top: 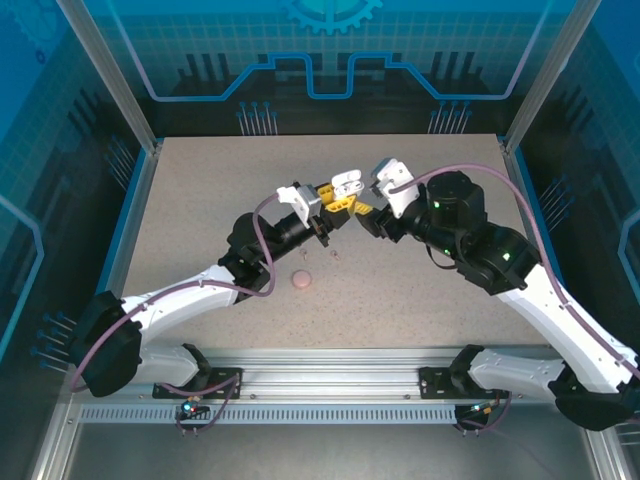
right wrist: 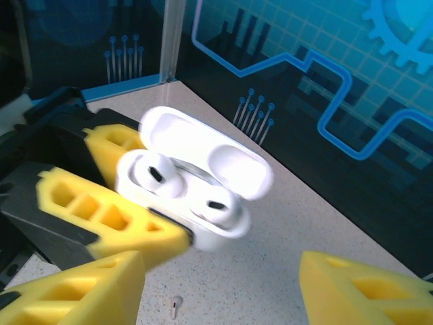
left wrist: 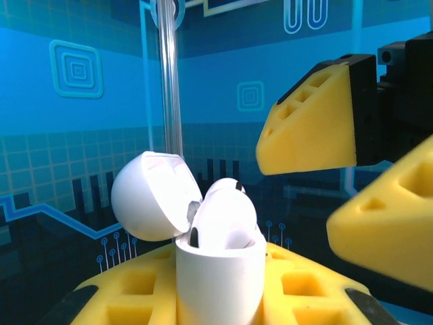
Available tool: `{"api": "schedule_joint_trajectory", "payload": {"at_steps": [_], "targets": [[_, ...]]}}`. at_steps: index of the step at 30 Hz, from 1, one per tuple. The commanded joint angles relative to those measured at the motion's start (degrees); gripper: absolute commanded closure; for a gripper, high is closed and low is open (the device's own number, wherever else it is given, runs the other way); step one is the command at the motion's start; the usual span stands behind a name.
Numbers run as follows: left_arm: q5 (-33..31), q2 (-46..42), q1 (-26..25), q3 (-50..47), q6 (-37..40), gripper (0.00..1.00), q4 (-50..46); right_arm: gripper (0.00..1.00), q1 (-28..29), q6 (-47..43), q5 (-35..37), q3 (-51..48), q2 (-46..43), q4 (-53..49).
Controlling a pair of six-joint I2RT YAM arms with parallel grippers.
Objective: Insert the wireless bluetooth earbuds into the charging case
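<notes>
You are at the end of the seating step. Your left gripper [top: 343, 200] is clamped on the body of the charging case [right wrist: 203, 183] and holds it above the table [top: 200, 200], at about 12 o'clock from the table's middle in the top view. Its lid [right wrist: 223, 152] stands open.

Two earbuds [right wrist: 160, 173] sit side by side in their wells. From the left wrist they seem to ride a little proud of the rim, though I cannot tell whether they are fully down.

Your right gripper [right wrist: 222, 261] is at 3 o'clock of the case, with its jaws wide apart and nothing between them.

Next you likely need a light press on each bud, then to fold the lid shut, with the left grip kept steady.

Count:
- One case.
- Two buds in it.
- Two tiny pale specks [top: 335, 254] on the table at about 6 o'clock of the case.
- One pink round lump [top: 301, 280] at 7 o'clock.
</notes>
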Motion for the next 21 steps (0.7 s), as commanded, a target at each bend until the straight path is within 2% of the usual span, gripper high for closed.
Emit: {"api": "schedule_joint_trajectory", "payload": {"at_steps": [1, 6, 11, 21], "targets": [[-0.1, 0.3, -0.3, 1.7, -0.1, 1.00, 3.1, 0.36, -3.3, 4.5, -2.8, -0.6, -2.6, 0.8], [-0.1, 0.2, -0.4, 1.3, 0.0, 1.00, 3.4, 0.35, -8.8, 10.4, -4.3, 0.9, -2.6, 0.8], [-0.1, 0.1, -0.4, 0.8, -0.1, 1.00, 3.4, 0.36, -13.6, 17.1, -4.5, 6.9, 2.7, -3.1], [2.4, -0.2, -0.2, -1.9, -3.6, 1.00, 4.8, 0.38, -15.6, 26.9, -4.9, 26.3, 19.2, -16.6]]}}
